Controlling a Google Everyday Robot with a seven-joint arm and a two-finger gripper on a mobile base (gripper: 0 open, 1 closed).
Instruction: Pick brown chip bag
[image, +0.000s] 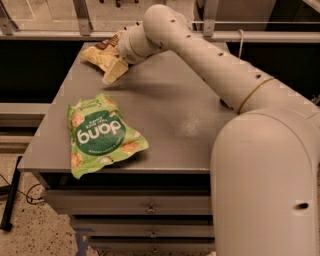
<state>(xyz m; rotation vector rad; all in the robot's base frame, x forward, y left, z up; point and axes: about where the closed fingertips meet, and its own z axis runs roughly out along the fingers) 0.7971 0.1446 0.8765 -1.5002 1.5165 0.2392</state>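
Note:
The brown chip bag (98, 54) lies at the far left corner of the grey table (170, 115). Its pale yellow end and a bit of dark brown show, and the rest is hidden behind my wrist. My gripper (113, 71) is down at the bag's near right edge, on or just above it. The white arm (215, 65) reaches across the table from the lower right. The green bag (100, 134), with a dark green circle and white lettering, lies flat at the front left, well apart from the gripper.
The table has drawers (150, 207) below its front edge. A rail and a glass partition (60, 20) run behind the table. My arm's large body (265, 185) fills the right foreground and covers the table's right side.

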